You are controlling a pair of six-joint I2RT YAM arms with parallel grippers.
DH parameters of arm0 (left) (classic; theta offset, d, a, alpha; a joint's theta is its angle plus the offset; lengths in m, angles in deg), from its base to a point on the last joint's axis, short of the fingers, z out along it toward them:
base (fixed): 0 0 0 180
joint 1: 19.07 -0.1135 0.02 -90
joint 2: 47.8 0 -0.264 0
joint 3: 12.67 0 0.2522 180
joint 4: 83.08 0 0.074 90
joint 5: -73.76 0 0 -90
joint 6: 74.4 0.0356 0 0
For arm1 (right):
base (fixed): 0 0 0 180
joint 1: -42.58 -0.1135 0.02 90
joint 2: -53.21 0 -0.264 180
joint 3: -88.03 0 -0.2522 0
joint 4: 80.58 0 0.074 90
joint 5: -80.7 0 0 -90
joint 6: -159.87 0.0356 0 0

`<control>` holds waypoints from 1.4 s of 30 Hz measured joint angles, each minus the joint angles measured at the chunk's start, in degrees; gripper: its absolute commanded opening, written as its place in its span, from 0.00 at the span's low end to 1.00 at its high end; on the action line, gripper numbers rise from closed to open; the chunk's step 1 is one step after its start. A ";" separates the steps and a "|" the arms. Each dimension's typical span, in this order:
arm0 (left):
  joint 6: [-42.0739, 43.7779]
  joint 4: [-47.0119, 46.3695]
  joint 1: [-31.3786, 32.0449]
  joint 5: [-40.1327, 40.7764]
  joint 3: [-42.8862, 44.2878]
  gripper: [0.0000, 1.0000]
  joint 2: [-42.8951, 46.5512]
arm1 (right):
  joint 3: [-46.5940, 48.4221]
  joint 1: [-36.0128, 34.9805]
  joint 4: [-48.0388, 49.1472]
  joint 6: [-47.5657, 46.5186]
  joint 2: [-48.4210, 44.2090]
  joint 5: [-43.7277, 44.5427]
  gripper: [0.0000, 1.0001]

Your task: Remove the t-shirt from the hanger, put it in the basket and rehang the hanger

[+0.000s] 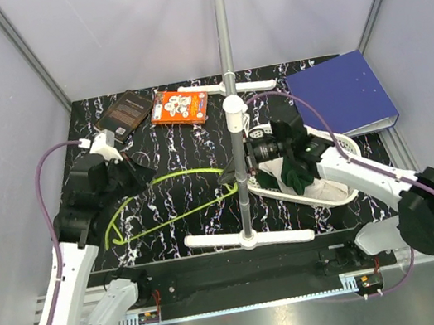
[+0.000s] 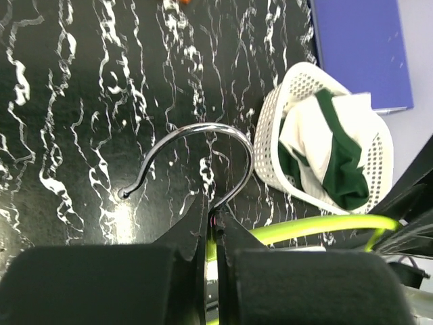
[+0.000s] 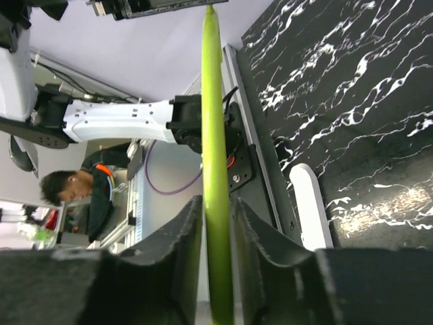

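I see left claw [image 2: 215, 218] and right claw [image 3: 218, 211] both pinching thin lime-green hanger [image 1: 171, 176]; cream-and-green cloth t-shirt [image 2: 357, 132] in white perforated plastic basket [image 2: 272, 125].

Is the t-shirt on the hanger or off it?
Off. The t-shirt lies bunched in the white basket, and the lime-green hanger is bare.

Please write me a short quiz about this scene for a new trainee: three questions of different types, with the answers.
1. True or false: the t-shirt hangs on the hanger.
2. What does the left gripper hold? A the t-shirt; B the hanger, just below its hook; C nothing.
3. Which part of the hanger lies between the fingers of the right gripper?
Key: 1 False, it lies in the white basket. 2 B. 3 One of its green arms.
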 measured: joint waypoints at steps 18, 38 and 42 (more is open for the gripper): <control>-2.69 -1.53 -0.11 0.26 0.44 0.81 6.78 | -9.75 0.15 0.15 1.01 -14.53 15.65 0.00; -12.31 4.87 -0.11 -3.13 -10.84 0.85 29.90 | 0.63 34.18 2.45 19.71 -12.50 18.88 0.00; -12.13 5.92 -0.11 -3.52 -10.40 0.87 29.97 | 7.67 36.46 4.96 22.77 -8.31 17.90 0.00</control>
